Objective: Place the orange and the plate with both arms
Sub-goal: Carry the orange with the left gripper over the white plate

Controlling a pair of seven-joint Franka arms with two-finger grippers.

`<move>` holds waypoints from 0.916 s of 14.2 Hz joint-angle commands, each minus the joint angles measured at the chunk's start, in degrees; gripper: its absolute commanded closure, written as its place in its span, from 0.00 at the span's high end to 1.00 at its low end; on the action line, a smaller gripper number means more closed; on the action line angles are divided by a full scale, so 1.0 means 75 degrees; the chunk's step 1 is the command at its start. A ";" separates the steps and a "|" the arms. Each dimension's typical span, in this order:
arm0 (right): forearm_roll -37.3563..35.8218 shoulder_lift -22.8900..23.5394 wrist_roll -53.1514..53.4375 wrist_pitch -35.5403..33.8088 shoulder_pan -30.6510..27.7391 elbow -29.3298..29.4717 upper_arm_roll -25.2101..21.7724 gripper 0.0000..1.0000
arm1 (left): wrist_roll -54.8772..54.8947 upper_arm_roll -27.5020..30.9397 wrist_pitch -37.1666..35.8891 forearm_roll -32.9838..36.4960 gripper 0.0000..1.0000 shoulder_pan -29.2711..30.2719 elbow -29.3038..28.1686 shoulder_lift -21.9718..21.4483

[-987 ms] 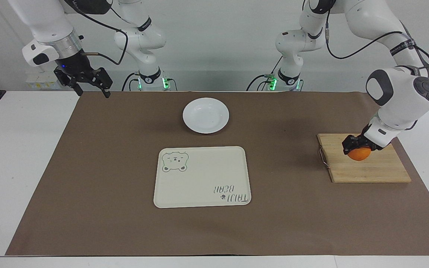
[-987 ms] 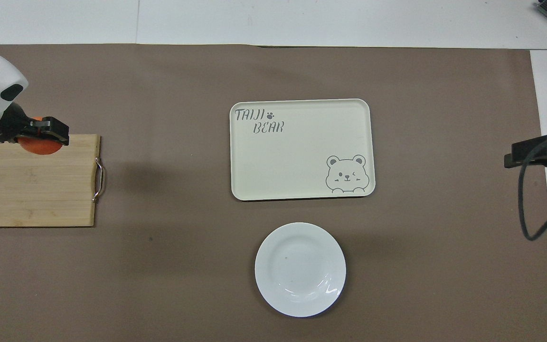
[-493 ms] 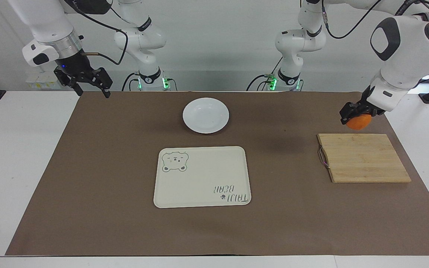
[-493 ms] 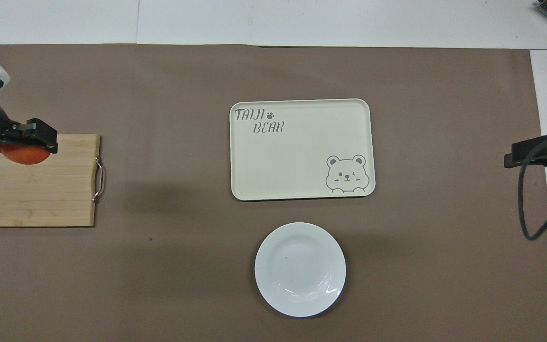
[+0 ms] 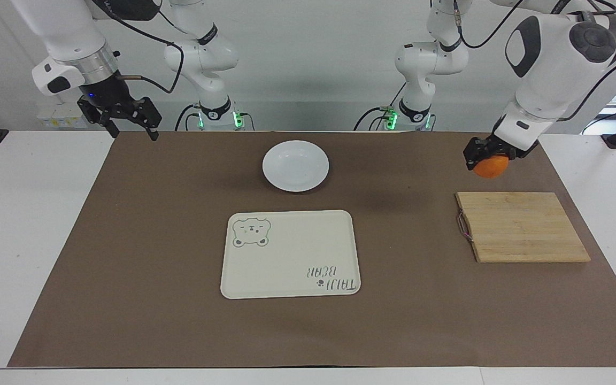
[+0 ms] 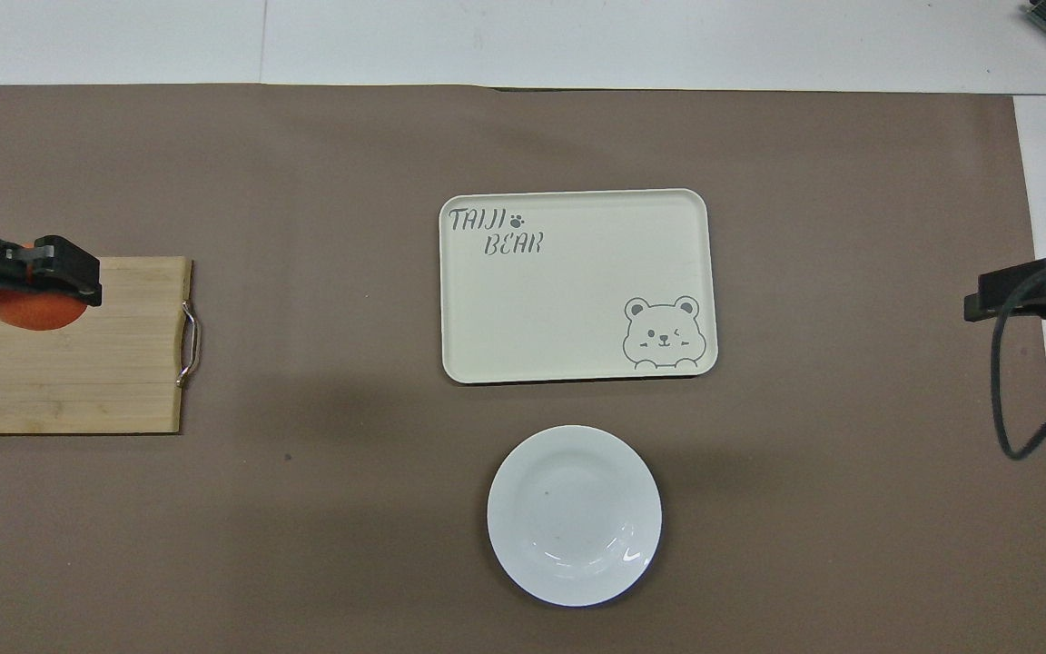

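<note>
My left gripper [image 5: 489, 160] is shut on the orange [image 5: 491, 167] and holds it in the air over the wooden cutting board [image 5: 522, 227]. In the overhead view the orange [image 6: 33, 311] shows under the gripper [image 6: 28, 291], above the board [image 6: 69, 363]. The white plate [image 5: 295, 166] lies empty on the brown mat, nearer to the robots than the tray; it also shows in the overhead view [image 6: 574, 515]. My right gripper [image 5: 129, 125] is open and empty, waiting in the air over the mat's edge at the right arm's end, and shows in the overhead view [image 6: 1022, 295].
A cream rectangular tray [image 5: 290, 254] with a bear drawing lies mid-table, empty, and shows in the overhead view [image 6: 577, 283]. The cutting board with a metal handle [image 5: 464, 227] lies at the left arm's end. A brown mat [image 5: 142, 240] covers the table.
My left gripper has lifted the orange off the cutting board and carried it up and slightly toward the table's middle. The right arm, plate and tray have not moved.
</note>
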 commanded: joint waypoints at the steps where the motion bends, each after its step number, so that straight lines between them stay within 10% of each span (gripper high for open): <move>1: 0.0034 -0.0123 0.0060 0.0109 0.0034 -0.0138 -0.0018 1.00 | -0.0425 0.0094 0.0353 0.0102 0.00 -0.0653 -0.0706 -0.0458; 13: 0.0034 -0.0123 0.0060 0.0109 0.0023 -0.0138 -0.0030 1.00 | -0.4149 0.0082 0.2366 -0.0050 0.00 -0.3969 -0.2076 -0.0307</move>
